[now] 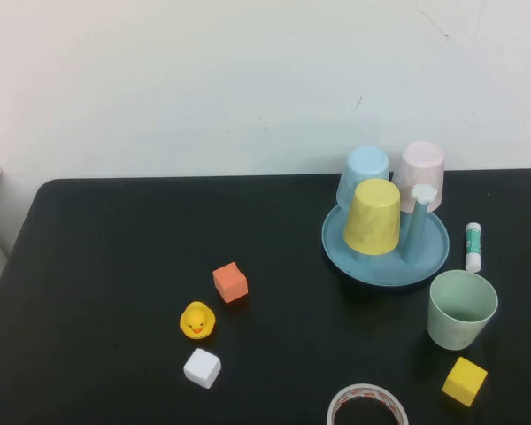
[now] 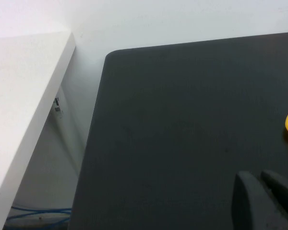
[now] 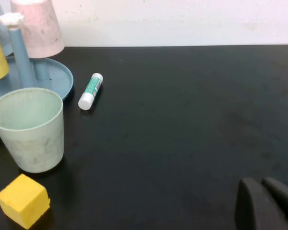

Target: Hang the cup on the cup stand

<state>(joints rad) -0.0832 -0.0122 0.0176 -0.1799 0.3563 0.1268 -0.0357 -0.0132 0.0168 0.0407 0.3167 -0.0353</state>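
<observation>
left gripper [image 2: 265, 199] closed, holding nothing, well above the black table [image 1: 115, 257] near its left edge. right gripper [image 3: 264, 203] closed too, empty, over bare table right of the cup [image 1: 461, 309]. cup upright, mouth up, just beside the stand [image 1: 385, 266], apart from it. white wall [image 1: 248, 80] behind.

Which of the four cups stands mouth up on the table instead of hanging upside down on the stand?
The pale green cup. It sits upright on the table beside the stand, while the yellow, blue and pink cups hang upside down on pegs.
</observation>
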